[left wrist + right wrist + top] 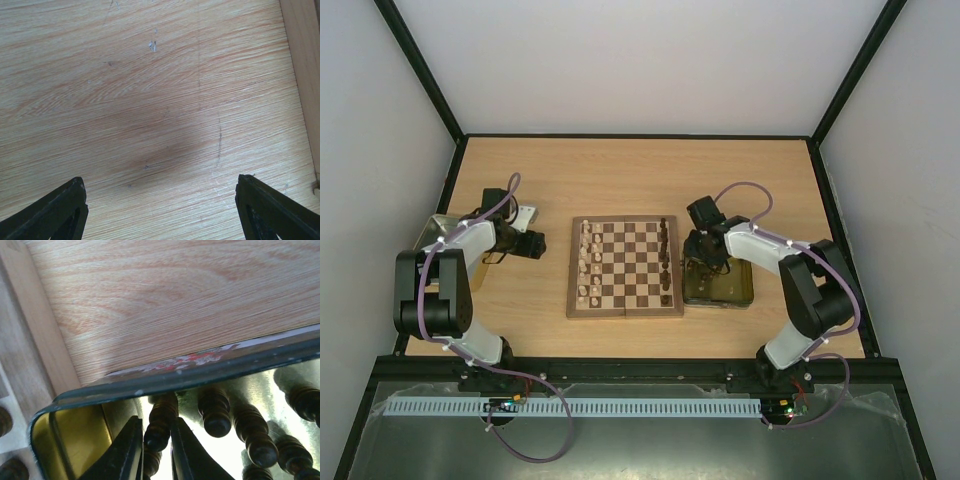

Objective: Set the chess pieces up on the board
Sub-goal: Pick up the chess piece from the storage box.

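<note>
Right gripper [156,424], pinching a dark piece [161,410]: I should lift straight clear of the tray [175,377] rim; left gripper [160,210] gapes, idle.

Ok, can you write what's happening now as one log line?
left gripper: open, over table | right gripper: shut on dark piece in tin | board: partly set

Bare tabletop [150,100] lies under the left end effector [160,179]; tray rim [200,372] and crowded dark pieces [217,412] hem the right end effector [156,425].

Kinds of chess pieces [584,262] on board unreadable, too tiny; tin [200,372] cropped.
</note>
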`<action>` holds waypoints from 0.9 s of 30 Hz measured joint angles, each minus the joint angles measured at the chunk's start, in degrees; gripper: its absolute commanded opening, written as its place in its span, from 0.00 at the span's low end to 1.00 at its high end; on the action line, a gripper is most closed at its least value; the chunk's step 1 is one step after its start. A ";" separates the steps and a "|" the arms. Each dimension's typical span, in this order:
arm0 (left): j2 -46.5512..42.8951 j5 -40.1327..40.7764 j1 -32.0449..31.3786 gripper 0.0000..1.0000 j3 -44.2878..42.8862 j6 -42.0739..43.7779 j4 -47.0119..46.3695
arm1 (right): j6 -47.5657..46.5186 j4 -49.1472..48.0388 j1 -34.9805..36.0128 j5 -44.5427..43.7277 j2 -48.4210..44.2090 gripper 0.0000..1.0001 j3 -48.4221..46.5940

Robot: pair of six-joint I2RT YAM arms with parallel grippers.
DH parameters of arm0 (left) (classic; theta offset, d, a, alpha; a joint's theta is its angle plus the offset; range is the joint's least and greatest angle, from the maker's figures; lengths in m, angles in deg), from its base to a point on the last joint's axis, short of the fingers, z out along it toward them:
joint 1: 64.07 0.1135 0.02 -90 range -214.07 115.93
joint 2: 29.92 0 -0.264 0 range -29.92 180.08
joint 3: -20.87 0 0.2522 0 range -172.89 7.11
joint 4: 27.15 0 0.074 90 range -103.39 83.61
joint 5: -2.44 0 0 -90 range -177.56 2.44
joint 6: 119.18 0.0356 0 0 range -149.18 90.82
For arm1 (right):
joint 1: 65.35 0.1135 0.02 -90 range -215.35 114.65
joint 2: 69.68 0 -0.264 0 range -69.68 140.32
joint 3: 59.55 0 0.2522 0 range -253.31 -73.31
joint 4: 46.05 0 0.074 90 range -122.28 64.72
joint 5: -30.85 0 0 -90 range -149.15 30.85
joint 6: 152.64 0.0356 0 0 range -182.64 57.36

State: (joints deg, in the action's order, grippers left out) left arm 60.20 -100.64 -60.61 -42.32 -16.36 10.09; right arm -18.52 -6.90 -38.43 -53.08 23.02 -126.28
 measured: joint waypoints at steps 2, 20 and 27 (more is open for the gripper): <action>0.00 -0.02 0.00 0.81 0.00 0.00 0.00 | -0.17 -0.17 0.00 -0.09 0.79 0.09 -0.07; 0.00 -0.98 0.00 0.81 0.00 0.00 0.00 | -2.95 8.35 9.60 -12.50 0.07 0.02 -13.70; 0.00 -1.09 0.00 0.81 0.00 0.02 0.00 | -5.77 12.76 12.11 -17.92 1.44 0.02 -26.14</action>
State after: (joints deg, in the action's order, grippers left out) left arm 60.20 -101.73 -60.61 -42.32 -16.34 10.09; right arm -24.29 5.87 -26.32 -71.00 24.47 -152.42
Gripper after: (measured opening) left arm 0.811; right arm 0.047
